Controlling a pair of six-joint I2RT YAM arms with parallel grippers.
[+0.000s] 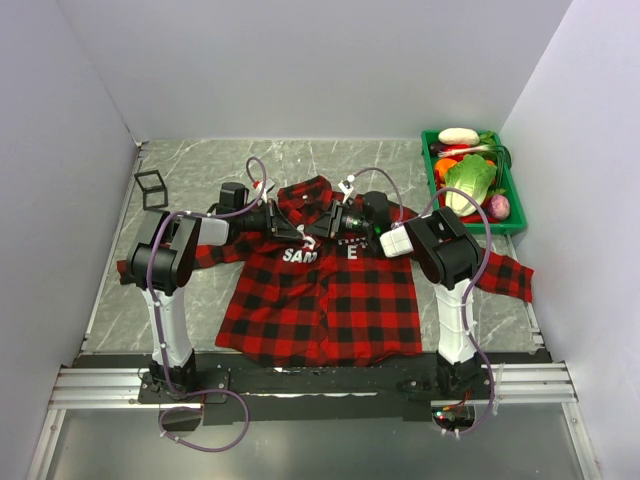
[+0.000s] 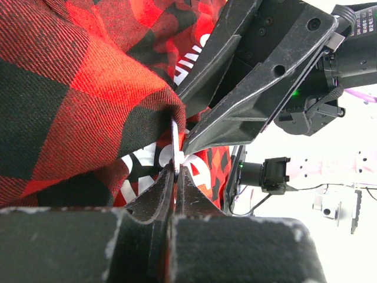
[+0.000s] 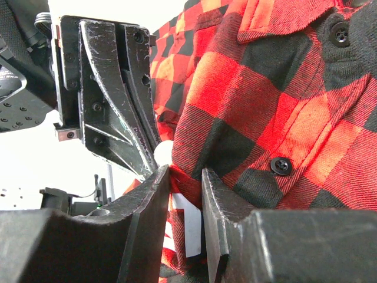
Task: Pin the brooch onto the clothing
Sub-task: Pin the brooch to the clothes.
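Two hands meet over the chest of the shirt, which lies front-up on the marbled surface. Off to the left of the shirt, beyond its sleeve, a small black wire cube sits untouched. The left hand reaches in across the shirt to just below its collar, beside the white lettering. Its jaws are pressed together on a thin pale sliver that I take to be the brooch seen edge-on, with its upper end against a raised fold of the plaid.

From the other side of the shirt the right hand comes in nose to nose with it. Its jaws are narrow, with that same fold bunched between them and drawn up into a peak. It looks to be holding the cloth up for the pin, though I cannot say how firmly. Past the shirt's right shoulder a green tray of vegetables stands well apart.

As I judge it, the fetching and lining up are done: the brooch is at the chest of the shirt and a fold is offered to it. I cannot see any pin through the fabric or any clasp shut, because that spot is hidden between the fingers. So I count the fastening itself as not yet done. After that, both hands must let go and leave the brooch hanging on the shirt by itself.
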